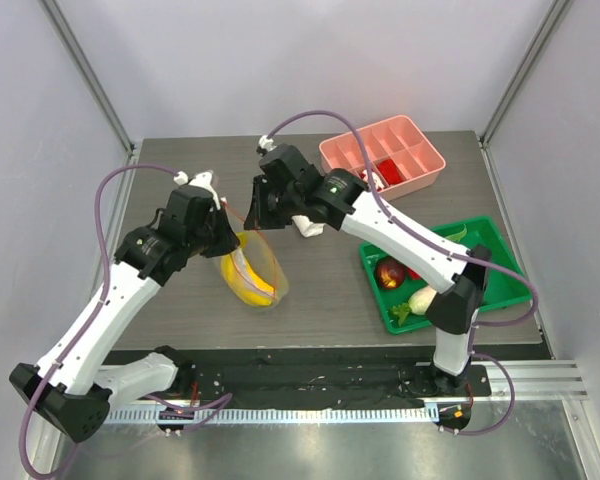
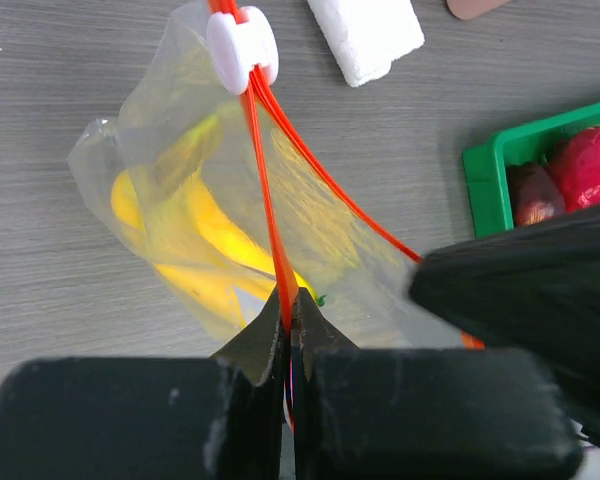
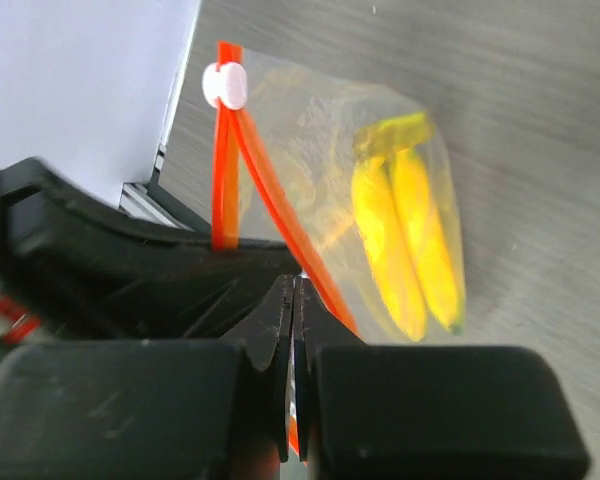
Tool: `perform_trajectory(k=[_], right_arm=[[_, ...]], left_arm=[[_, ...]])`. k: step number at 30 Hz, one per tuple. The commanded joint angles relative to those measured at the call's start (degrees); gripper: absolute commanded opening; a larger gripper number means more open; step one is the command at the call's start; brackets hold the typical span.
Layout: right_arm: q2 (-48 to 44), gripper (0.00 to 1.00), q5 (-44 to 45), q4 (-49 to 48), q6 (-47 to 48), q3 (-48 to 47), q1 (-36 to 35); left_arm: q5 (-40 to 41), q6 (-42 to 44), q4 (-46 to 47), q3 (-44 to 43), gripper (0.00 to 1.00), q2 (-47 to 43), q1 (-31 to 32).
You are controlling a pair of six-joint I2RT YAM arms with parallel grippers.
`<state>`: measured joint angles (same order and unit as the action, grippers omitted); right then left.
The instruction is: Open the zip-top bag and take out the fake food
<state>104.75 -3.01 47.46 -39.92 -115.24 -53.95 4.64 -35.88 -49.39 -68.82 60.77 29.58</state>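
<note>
The zip-top bag (image 1: 255,265) hangs left of middle, the banana (image 1: 252,284) inside; the left gripper (image 2: 288,302) is clenched on one orange lip, the right gripper (image 3: 293,292) on the other; a hard pull could slip a lip and drop it; the top and left wrist views show the green tray (image 1: 507,255); wrist views show the pinches.

One camera looks down from above and behind me; both wrist cameras peer closely past my fingertips (image 2: 267,345) at the zip-top bag (image 2: 180,170).

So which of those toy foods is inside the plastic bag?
Only the yellow banana shows through the clear bag; the dark red fruit and white vegetable lie in the green tray.
</note>
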Motion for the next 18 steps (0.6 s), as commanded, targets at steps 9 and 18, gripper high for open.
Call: perform_trajectory(k=[9, 18], right_arm=[[1.25, 0.01, 5.38, 5.97, -11.31, 0.27, -2.74], [8.19, 0.01, 11.43, 13.00, -18.77, -5.51, -2.82]], left_arm=[[-0.95, -3.58, 0.08, -4.57, 0.00, 3.65, -0.23], [-1.74, -7.27, 2.19, -1.76, 0.00, 2.95, -0.23]])
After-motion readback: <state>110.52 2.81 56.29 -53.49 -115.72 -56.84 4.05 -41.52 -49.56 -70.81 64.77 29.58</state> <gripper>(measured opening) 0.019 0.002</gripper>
